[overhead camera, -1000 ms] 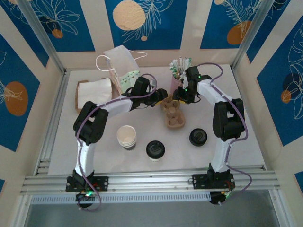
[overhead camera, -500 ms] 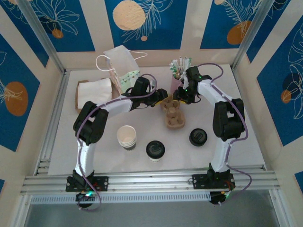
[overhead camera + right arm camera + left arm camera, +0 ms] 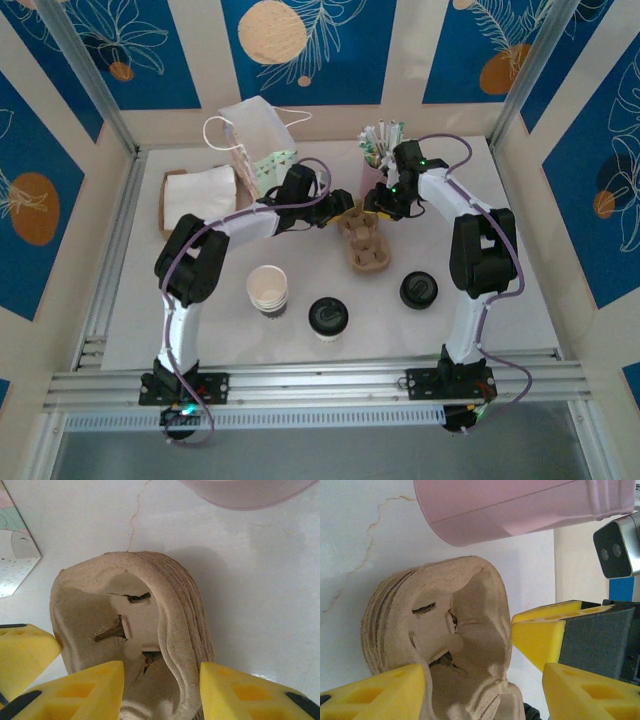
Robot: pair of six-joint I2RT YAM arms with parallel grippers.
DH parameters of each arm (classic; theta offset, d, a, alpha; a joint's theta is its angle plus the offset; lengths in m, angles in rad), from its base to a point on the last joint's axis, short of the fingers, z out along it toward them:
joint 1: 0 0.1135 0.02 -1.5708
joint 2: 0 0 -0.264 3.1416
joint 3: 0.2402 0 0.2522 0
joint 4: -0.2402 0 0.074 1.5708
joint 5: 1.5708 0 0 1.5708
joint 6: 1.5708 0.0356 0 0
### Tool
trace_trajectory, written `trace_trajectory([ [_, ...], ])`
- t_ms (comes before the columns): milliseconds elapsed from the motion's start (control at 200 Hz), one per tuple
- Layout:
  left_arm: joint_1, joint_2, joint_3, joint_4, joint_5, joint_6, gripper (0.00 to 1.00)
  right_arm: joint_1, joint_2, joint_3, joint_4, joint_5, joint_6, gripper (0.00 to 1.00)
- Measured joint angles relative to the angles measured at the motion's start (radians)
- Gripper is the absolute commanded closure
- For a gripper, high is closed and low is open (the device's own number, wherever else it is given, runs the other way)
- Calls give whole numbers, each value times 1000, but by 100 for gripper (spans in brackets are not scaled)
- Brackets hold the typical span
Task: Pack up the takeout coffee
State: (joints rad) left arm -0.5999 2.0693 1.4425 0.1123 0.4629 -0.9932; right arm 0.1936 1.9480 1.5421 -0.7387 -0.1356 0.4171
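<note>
1. The takeout coffee (image 3: 327, 318), a whitish cup under a black sip lid, stands upright on the worktop (image 3: 525, 300). It is on the near side of the stack of pulp cup carriers (image 3: 366, 240), a little to its left and well apart from it. Neither hand touches it.
2. Both arms reach in to the far end of the carrier stack and meet there.
3. The left hand (image 3: 484, 675) is spread, with the end of the carrier stack between its yellow fingers. One finger sits against the pulp edge, and the other stands off with a gap.
4. The right hand (image 3: 161, 669) is also spread. It straddles the stack's rim wall, with the outer finger against the layered side and the inner one down in a cup well with some space showing.
5. A loose black lid (image 3: 418, 290) lies to the near right of the carrier stack. A stack of lidless paper cups (image 3: 267, 289) stands to its near left.
6. A pink bucket (image 3: 520, 505) stands just beyond the carrier stack.
</note>
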Motion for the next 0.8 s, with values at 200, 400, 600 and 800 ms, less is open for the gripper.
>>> trace_trajectory([
  [200,0,-13,-13,-1,0,1,29,-5,0,-1,13,-31,4,55],
  [400,3,-29,-19,-6,-5,8,21,-5,0,-7,21,-49,8,55],
  [600,8,-33,-26,-13,-11,8,20,-9,1,-7,22,-53,11,55],
  [800,10,-34,-28,-16,-11,8,20,-9,2,-7,22,-56,11,55],
])
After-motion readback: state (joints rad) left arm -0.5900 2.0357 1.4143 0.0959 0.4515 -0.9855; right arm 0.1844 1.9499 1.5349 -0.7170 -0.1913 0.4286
